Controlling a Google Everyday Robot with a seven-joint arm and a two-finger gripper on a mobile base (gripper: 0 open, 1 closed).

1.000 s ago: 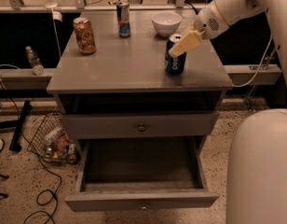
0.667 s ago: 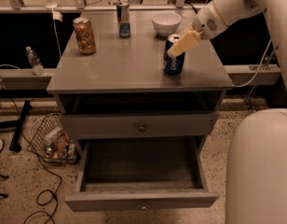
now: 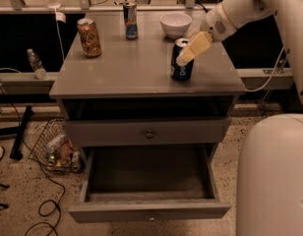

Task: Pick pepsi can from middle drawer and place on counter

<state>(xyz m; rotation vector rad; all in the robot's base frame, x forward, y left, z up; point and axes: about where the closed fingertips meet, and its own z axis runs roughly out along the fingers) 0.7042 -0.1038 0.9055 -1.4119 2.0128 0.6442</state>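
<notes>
The pepsi can stands upright on the counter, near its right front part. My gripper comes in from the upper right on a white arm and sits at the can's top, overlapping its upper right side. The middle drawer, the lowest tier, is pulled out towards the camera, and its inside shows nothing in it.
On the counter stand an orange-gold can at the back left, a slim blue-and-silver can at the back middle and a white bowl behind the pepsi can. A wire basket and cables lie on the floor at left. A white robot body fills the lower right.
Almost nothing has moved. The gripper stays at the top of the pepsi can, which stands in the same spot on the counter.
</notes>
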